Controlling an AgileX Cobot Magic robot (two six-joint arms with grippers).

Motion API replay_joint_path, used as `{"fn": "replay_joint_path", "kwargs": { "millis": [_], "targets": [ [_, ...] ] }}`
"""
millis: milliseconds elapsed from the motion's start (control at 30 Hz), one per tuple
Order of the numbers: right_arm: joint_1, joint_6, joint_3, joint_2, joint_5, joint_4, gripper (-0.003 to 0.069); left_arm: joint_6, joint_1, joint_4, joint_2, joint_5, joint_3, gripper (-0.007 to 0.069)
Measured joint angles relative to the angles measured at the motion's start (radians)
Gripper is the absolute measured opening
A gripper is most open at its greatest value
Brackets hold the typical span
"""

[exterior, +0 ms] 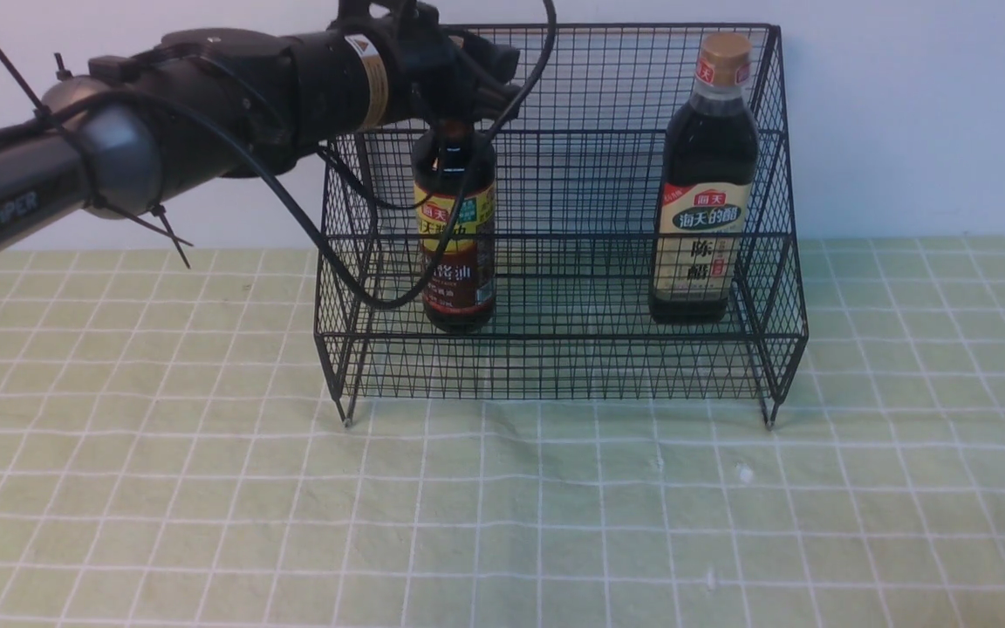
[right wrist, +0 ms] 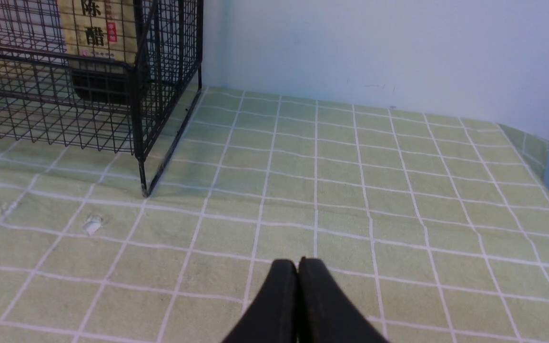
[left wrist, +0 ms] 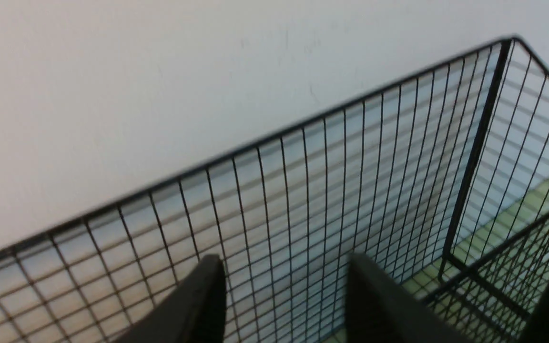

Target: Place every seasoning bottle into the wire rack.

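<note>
And here's the left gripper [left wrist: 286, 271] up at the slim-necked bottle [exterior: 459, 227], its fingers apart with mesh showing between the tips, while that bottle stands inside the wire rack [exterior: 598, 336] towards its left end and the larger bottle [exterior: 705, 209] stands near its right end. The danger now looks like a snag: pulling away crookedly could catch the neck (or that looping cable [exterior: 378, 305]) and topple the bottle, as the right gripper [right wrist: 298, 262] waits, fingers closed on nothing.
</note>
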Motion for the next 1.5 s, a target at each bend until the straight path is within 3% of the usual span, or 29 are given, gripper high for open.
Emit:
{"fn": "replay_joint_path", "kwargs": {
  "millis": [133,300,567,767,833,867,900,967,1133,1233,1500],
  "targets": [
    [0.0,0.0,0.0,0.0,0.0,0.0,-0.0015,-0.043,0.0,0.079,-0.024,0.0,-0.003,0.0398],
    [0.0,0.0,0.0,0.0,0.0,0.0,-0.0015,-0.145,0.0,0.172,-0.054,0.0,-0.003,0.0407],
    [0.0,0.0,0.0,0.0,0.0,0.0,-0.0015,-0.2,0.0,0.183,-0.163,0.0,-0.003,0.0406],
    [0.0,0.0,0.0,0.0,0.0,0.0,-0.0015,-0.148,0.001,0.183,-0.278,0.016,-0.003,0.0316],
    [0.0,0.0,0.0,0.0,0.0,0.0,-0.0015,-0.015,0.001,0.183,-0.353,0.079,-0.003,0.0208],
    [0.0,0.0,0.0,0.0,0.0,0.0,-0.0015,0.011,0.001,0.183,-0.365,0.086,-0.003,0.0198],
    [0.0,0.0,0.0,0.0,0.0,0.0,-0.0015,0.117,0.001,0.182,-0.406,0.144,-0.003,0.0124],
    [0.0,0.0,0.0,0.0,0.0,0.0,-0.0015,0.272,0.001,0.178,-0.454,0.243,-0.003,0.005],
    [0.0,0.0,0.0,0.0,0.0,0.0,-0.0015,0.707,0.001,0.161,-0.518,0.525,-0.006,-0.0006],
    [0.0,0.0,0.0,0.0,0.0,0.0,-0.0015,0.83,0.001,0.011,-0.519,0.715,-0.006,-0.0003],
    [0.0,0.0,0.0,0.0,0.0,0.0,-0.0015,1.049,0.002,-0.815,-0.522,1.176,-0.006,0.0017]
  ]
}}
